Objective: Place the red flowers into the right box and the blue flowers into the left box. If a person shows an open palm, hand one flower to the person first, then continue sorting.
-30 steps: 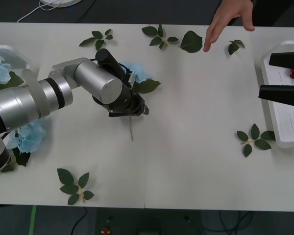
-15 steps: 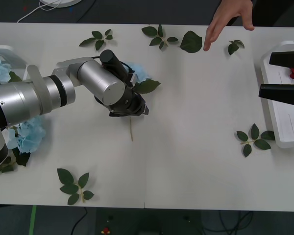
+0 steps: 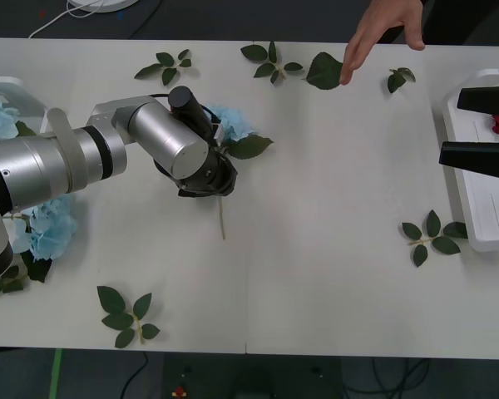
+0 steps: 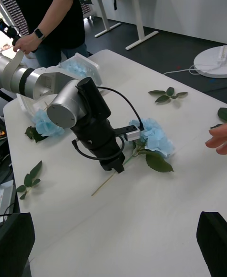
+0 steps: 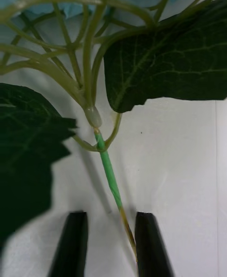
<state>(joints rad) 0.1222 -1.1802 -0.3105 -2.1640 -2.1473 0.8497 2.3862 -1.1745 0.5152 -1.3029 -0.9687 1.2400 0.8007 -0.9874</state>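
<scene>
Front view: left gripper (image 3: pixel 209 188) sits low on the white table (image 3: pixel 316 274), black fingers (image 5: pixel 75 244) parted astride the blue hydrangea (image 3: pixel 230 123) stem (image 5: pixel 109 177); right gripper (image 3: pixel 482 133) hovers unclenched above the right box (image 3: pixel 474 224); dark floor beyond.

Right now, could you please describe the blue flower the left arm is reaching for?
On the white table, find the silver left arm; its tool sits over one blue flower near the table's middle, stem between the open fingers. Unlike the other hydrangeas by the left box, it lies alone.
</scene>
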